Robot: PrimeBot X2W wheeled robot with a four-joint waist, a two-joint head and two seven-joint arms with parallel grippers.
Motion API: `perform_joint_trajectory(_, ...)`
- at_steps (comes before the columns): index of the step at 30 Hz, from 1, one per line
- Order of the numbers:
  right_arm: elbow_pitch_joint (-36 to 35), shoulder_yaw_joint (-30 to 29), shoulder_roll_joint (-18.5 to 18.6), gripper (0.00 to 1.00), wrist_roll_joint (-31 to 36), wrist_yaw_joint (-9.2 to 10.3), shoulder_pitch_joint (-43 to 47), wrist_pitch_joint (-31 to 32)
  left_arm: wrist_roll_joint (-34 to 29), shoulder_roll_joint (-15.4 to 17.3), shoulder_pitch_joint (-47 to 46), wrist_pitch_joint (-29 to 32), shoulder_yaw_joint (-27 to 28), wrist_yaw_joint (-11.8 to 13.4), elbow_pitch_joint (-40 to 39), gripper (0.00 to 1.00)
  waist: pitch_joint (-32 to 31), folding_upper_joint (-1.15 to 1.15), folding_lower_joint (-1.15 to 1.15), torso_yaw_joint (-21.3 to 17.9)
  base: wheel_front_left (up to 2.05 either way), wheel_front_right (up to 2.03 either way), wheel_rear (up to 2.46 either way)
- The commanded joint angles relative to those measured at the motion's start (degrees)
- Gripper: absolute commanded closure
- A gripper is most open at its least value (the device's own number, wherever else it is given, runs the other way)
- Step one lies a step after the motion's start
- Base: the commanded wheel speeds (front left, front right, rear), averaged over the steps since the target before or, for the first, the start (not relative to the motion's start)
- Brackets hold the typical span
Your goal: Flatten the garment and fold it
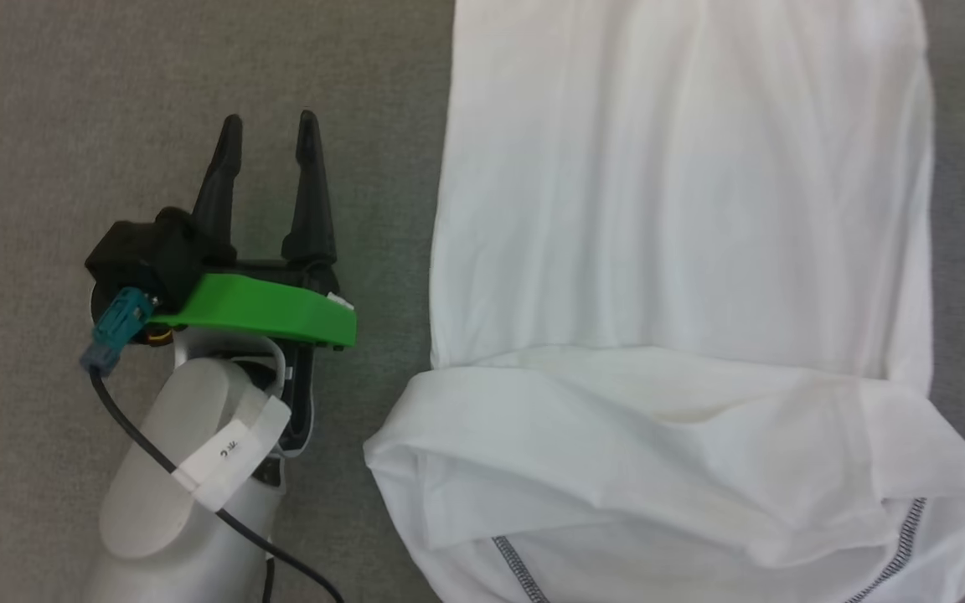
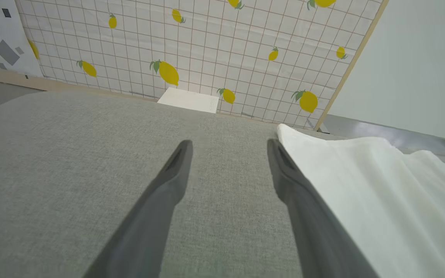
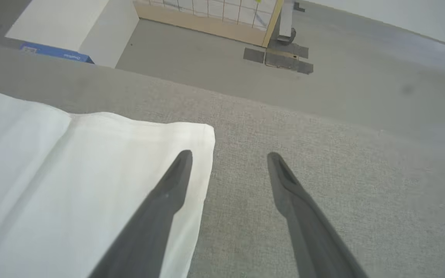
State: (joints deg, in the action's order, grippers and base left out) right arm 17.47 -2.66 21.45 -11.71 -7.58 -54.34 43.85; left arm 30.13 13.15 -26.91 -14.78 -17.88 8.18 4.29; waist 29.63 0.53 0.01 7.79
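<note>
The white garment (image 1: 683,251) lies on the grey cloth-covered table (image 1: 114,84), a long flat panel running up the head view with a bunched fold and dark stitching (image 1: 512,565) at the bottom. My left gripper (image 1: 269,126) hovers open over bare table just left of the garment's edge. In the left wrist view the left gripper (image 2: 228,146) is open and the garment (image 2: 381,193) lies to its right. In the right wrist view my right gripper (image 3: 228,156) is open above the garment's corner (image 3: 91,173), its left finger over the fabric and its right finger over table.
A lemon-patterned grid screen (image 2: 207,46) stands beyond the table's far edge, with a white box (image 2: 189,100) at its foot. In the right wrist view the floor (image 3: 323,85) drops away past the table edge, with a white box (image 3: 75,27) at the upper left.
</note>
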Motion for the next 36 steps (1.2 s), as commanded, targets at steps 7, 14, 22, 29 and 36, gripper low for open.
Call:
perform_joint_trajectory(7,5.88,3.32,2.67,0.0,4.28,0.09,-7.89,9.36,-0.13,-1.44,-1.78,0.08,-0.83,-0.08,-0.88,0.0,8.66,-0.52,-0.01,8.24,0.0,0.0,0.0)
perform_joint_trajectory(14,7.18,3.79,4.71,0.0,5.72,0.09,-9.93,15.37,0.32,-2.28,-2.01,0.1,-0.94,0.08,-1.86,0.0,10.84,-0.52,-0.01,9.63,0.0,0.0,0.0)
perform_joint_trajectory(22,6.4,4.88,5.58,0.59,2.65,0.09,-8.22,22.12,0.82,-2.6,-1.88,0.17,-0.96,-0.05,-1.36,0.0,11.0,-0.52,-0.01,9.06,0.0,0.0,0.0)
perform_joint_trajectory(29,3.4,3.11,6.41,1.0,2.28,0.09,-7.8,22.91,1.29,-2.48,-2.45,0.56,-1.08,-0.2,-0.71,0.0,11.1,-0.52,-0.01,8.46,0.0,0.0,0.0)
perform_joint_trajectory(36,1.42,0.09,6.04,1.0,3.68,0.09,-9.19,16.65,1.88,-2.09,-2.64,0.86,-1.09,-0.61,0.51,0.0,9.05,-0.52,-0.01,7.01,0.0,0.0,0.0)
